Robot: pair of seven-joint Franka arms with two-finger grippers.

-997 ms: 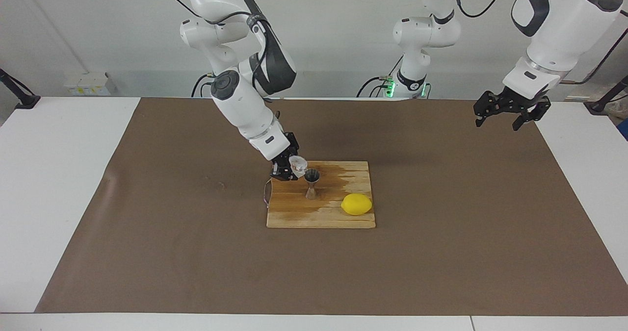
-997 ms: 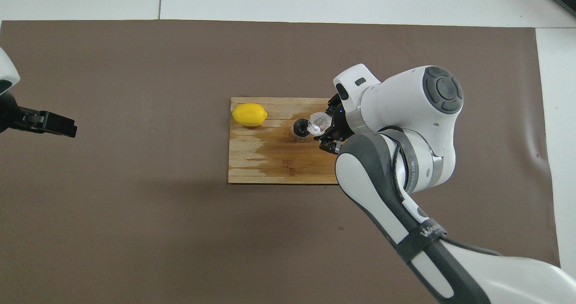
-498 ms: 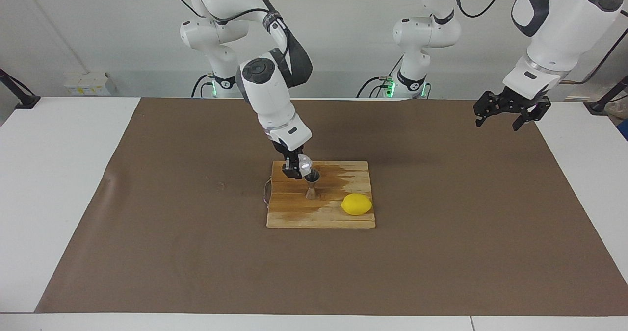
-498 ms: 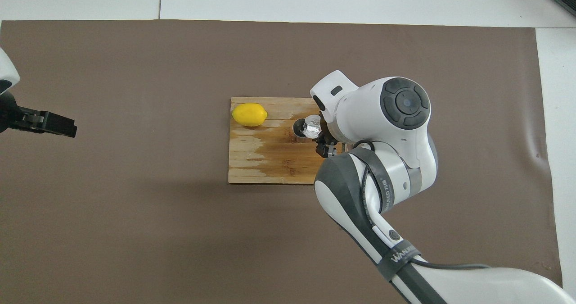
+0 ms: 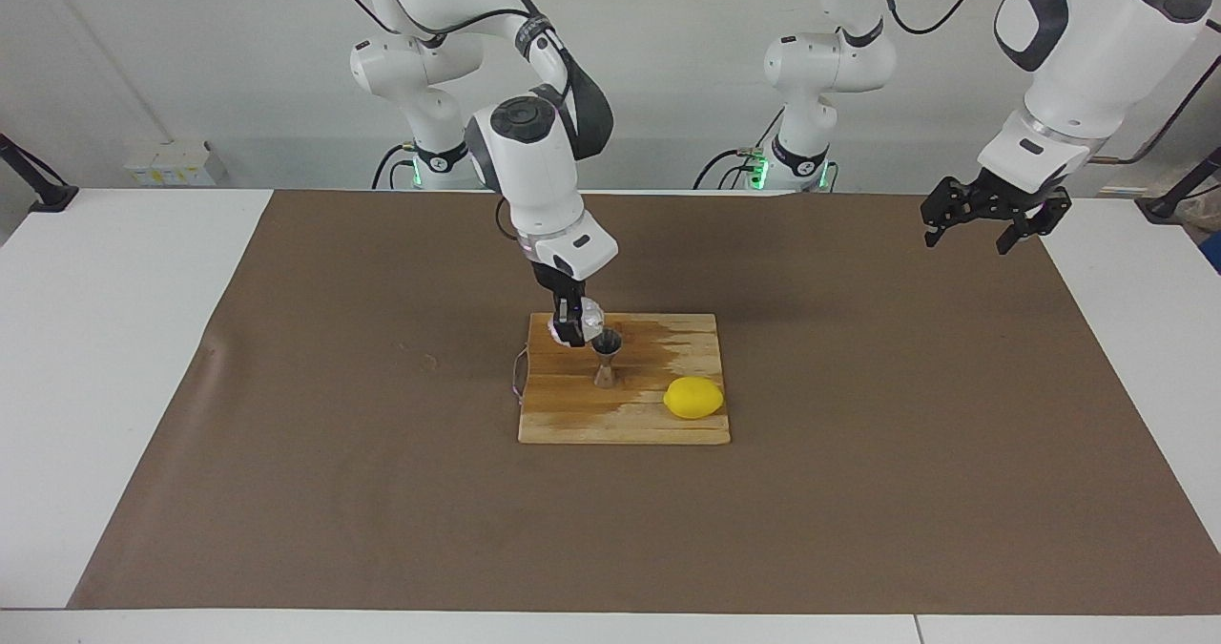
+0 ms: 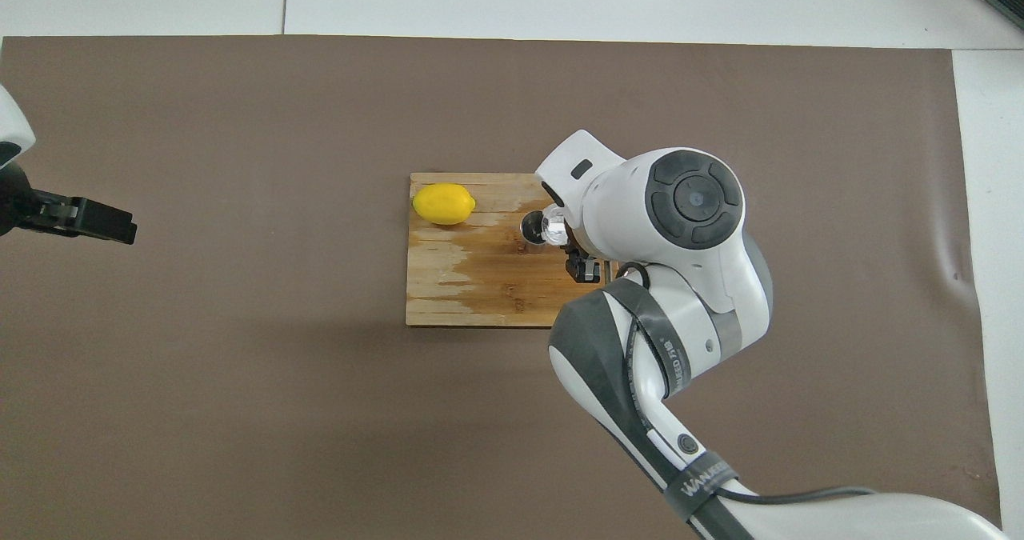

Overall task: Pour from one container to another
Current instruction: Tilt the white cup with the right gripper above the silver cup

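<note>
Right gripper (image 5: pixel 570 324) clenches tipped translucent plastic cup (image 5: pixel 589 317) over hourglass steel jigger (image 5: pixel 607 358); left gripper (image 5: pixel 983 215) waits, released

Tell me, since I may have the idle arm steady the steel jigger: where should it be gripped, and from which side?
Probably at the narrow waist of the jigger, which stands upright on the cutting board. Come in level from the lemon side, since the right gripper holds the plastic cup tipped over its mouth. The left gripper waits open.

Board (image 5: pixel 572 415) crowded at jigger (image 5: pixel 607 358) by right gripper (image 5: pixel 570 324) and cup (image 5: pixel 591 318); lemon (image 5: pixel 693 398) stands apart — bare mat (image 5: pixel 858 491) is found all around.
</note>
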